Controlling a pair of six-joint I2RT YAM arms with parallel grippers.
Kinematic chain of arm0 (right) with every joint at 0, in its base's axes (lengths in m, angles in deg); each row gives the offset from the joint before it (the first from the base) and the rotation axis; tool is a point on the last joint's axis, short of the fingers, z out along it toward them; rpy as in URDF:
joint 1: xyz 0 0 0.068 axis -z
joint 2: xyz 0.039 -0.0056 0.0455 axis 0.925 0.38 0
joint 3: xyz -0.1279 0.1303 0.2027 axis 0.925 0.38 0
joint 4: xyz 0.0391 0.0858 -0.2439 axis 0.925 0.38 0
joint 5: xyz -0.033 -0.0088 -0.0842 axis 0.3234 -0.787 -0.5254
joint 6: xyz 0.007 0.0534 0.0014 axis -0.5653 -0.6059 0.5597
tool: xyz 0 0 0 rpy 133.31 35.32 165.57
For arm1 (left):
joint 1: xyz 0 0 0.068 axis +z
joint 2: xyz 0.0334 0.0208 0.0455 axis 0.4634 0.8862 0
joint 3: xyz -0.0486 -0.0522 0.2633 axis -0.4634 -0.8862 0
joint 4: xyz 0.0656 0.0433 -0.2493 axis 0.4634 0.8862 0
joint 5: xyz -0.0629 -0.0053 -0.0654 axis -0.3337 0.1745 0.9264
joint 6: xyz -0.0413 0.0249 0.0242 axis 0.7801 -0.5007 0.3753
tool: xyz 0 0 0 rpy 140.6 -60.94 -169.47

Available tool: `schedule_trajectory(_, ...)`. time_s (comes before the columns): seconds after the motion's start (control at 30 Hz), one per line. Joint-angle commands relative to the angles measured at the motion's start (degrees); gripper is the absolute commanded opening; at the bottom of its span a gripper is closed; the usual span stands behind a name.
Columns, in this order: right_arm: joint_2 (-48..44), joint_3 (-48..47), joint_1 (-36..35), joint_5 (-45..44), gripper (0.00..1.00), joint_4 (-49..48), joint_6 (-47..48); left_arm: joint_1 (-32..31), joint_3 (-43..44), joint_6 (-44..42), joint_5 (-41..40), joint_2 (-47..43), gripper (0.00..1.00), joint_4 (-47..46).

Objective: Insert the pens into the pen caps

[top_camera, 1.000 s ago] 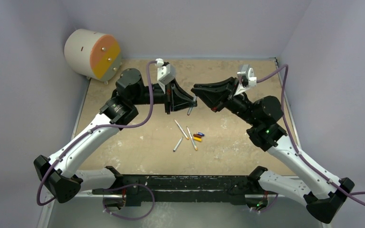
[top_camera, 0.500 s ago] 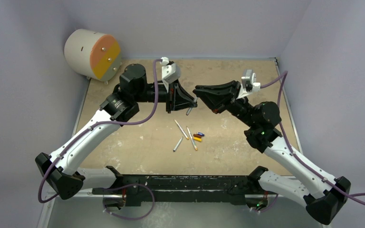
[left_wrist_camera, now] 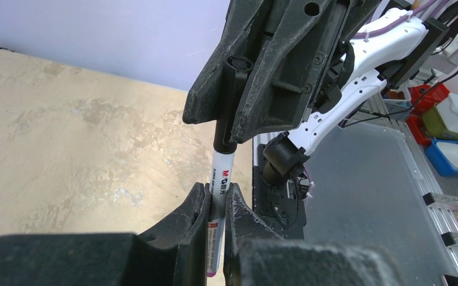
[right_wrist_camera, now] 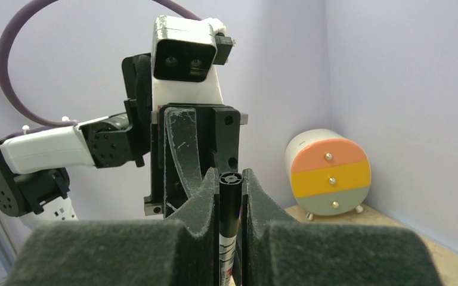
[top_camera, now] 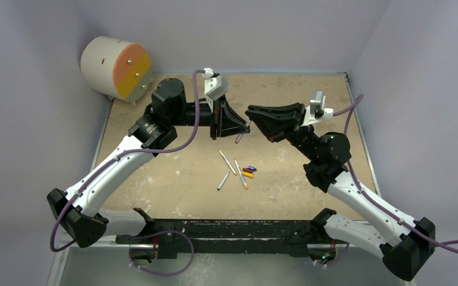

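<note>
Far left: banded cylinder point(top_camera: 116, 67), not part of the task.

Left hand point(left_wrist_camera: 216, 199) is raised over mid tabletop point(top_camera: 173, 179), fingers nearly closed, pinching the white barrel of a pen point(left_wrist_camera: 220, 179). The pen's long axis runs crosswise to this hand's fingers, up toward the right hand point(right_wrist_camera: 231, 185), tip end first.

Black cap point(left_wrist_camera: 225, 128) sits on that tip end, coaxial with the barrel. The right hand's fingers are closed tight on it, and the two hands are almost touching. I can't tell if the cap is fully seated. Next move is probably a push along the shared axis, and either hand could drive it.

Barrel print: a red "M" logo, then small characters that can't be read.

Below, on the tabletop: three loose pens point(top_camera: 227, 161) and, just right of them, the blue, red and yellow caps point(top_camera: 248, 171).
</note>
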Motion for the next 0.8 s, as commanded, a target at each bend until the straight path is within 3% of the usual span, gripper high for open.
schedule_trajectory(0.0,3.7,6.0,-1.4,9.8,0.0,10.5,-1.4,0.1,8.2,4.1,-2.6,-1.5,0.0,-21.0)
schedule_trajectory(0.27,-3.7,0.6,-1.4,3.3,0.0,18.6,2.4,0.1,3.3,5.4,6.8,-0.8,0.0,-16.2)
schedule_trajectory(0.43,-7.3,-2.4,-1.4,-1.4,0.44,23.9,6.1,0.0,-1.3,4.2,6.7,-3.9,0.0,-14.2)
schedule_trajectory(0.53,-8.9,-3.3,-1.3,-3.6,0.53,26.2,7.4,0.1,-0.9,0.4,6.0,-4.1,0.0,-8.4)
schedule_trajectory(0.67,-12.6,-4.0,-1.3,-8.7,0.56,30.9,8.4,0.1,-3.6,-4.9,-1.3,-4.3,0.0,-1.0)
schedule_trajectory(0.77,-19.4,-3.1,-1.4,-16.4,0.57,36.3,9.6,0.3,-9.6,-4.3,-16.6,-4.1,0.0,0.8)
